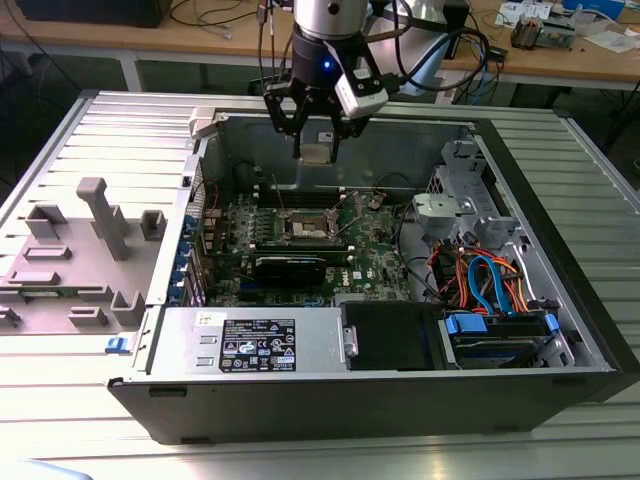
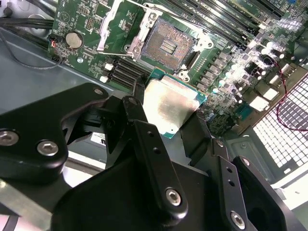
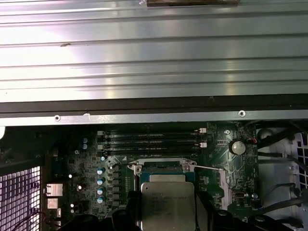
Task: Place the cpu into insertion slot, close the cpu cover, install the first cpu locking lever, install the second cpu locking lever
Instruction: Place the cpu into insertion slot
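The jaws are clenched on the cpu (image 2: pixel 169 102), gripping two opposite edges and holding it in the air above the bare slot (image 2: pixel 167 44).

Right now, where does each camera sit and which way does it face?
Exterior view: off the arm, raised, looking down into the open computer case; shows the gripper holding the cpu.
Second wrist view: on the wrist, looking along the black fingers toward the insertion slot.
First wrist view: on the wrist, facing the motherboard; dark gripper parts flank the cpu.
Shared: both wrist views show the cpu and insertion slot.
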Robot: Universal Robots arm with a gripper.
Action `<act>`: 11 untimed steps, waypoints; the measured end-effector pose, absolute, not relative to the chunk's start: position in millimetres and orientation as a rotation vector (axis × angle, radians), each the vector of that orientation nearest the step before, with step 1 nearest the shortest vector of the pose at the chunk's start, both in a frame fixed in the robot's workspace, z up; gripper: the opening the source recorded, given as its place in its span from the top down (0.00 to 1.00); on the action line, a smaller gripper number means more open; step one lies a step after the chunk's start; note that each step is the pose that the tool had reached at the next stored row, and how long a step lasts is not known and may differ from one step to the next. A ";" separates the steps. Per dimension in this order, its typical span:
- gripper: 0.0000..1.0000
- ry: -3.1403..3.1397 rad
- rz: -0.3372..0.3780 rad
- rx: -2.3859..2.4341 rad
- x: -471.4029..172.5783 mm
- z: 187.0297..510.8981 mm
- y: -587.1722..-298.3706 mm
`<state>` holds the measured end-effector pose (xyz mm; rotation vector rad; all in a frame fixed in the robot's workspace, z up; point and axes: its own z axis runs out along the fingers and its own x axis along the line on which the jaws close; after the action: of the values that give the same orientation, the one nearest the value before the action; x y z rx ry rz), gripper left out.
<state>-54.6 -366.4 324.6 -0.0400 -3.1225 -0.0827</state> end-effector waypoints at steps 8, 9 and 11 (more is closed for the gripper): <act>0.45 -3.123 -0.082 -0.040 -54.9 322.0 -366.8; 0.45 -3.123 -0.082 -0.040 -54.9 321.7 -366.9; 0.45 -3.123 -0.081 -0.040 -55.0 321.0 -366.9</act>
<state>-55.0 -366.9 321.0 -0.0401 -3.1225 -0.0815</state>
